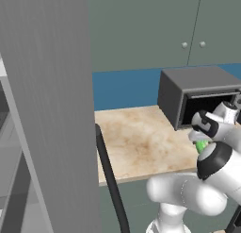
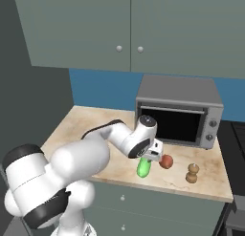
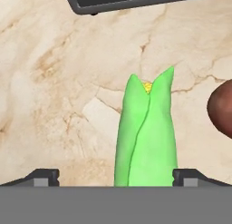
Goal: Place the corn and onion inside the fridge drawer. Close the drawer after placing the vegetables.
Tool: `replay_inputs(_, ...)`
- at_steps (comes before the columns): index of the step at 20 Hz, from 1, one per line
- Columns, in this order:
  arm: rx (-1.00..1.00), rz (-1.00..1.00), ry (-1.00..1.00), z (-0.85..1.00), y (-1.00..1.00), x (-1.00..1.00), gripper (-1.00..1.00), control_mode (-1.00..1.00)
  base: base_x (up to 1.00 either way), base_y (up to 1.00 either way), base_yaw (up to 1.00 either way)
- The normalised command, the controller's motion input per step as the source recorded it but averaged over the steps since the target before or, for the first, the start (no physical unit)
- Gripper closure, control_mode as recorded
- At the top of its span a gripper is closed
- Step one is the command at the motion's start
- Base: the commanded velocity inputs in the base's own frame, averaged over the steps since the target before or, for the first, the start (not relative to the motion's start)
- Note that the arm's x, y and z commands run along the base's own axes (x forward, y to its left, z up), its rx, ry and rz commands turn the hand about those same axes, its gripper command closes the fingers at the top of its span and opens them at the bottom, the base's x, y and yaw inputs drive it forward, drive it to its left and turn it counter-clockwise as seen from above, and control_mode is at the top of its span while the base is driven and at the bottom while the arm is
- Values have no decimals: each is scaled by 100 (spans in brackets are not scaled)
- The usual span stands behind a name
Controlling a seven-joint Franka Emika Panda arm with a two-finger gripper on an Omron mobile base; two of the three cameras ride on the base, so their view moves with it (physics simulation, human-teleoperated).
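The corn (image 3: 145, 132), a bright green cob with a yellow tip, lies on the beige counter (image 2: 86, 125) in front of the oven. My gripper (image 2: 151, 156) hovers right over it, open. In the hand view its fingertips (image 3: 45, 177) stand wide on either side of the cob's near end without touching it. The corn (image 2: 143, 168) also peeks out behind my forearm in the left base view (image 1: 201, 145). The reddish onion (image 2: 166, 162) rests just right of the cob, and shows at the hand view's right edge (image 3: 222, 110). The fridge (image 1: 52, 109) stands open at the left; its drawer is out of view.
A grey toaster oven (image 2: 179, 111) with a dark window sits at the back of the counter. A small tan knobbed thing (image 2: 192, 173) stands right of the onion. The fridge door's black bar handle (image 1: 110, 180) runs down beside the counter's left end. Wall cabinets (image 2: 119, 29) hang above.
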Motion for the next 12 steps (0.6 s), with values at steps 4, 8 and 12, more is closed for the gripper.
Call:
replay_inputs(4,1,0,0,-31,-51,10,-100,-100,0,0,0)
replay_inputs(8,0,1,0,-36,-29,21,-100,-100,0,0,0)
replay_inputs(12,0,8,0,-39,0,3,-100,-100,0,0,0)
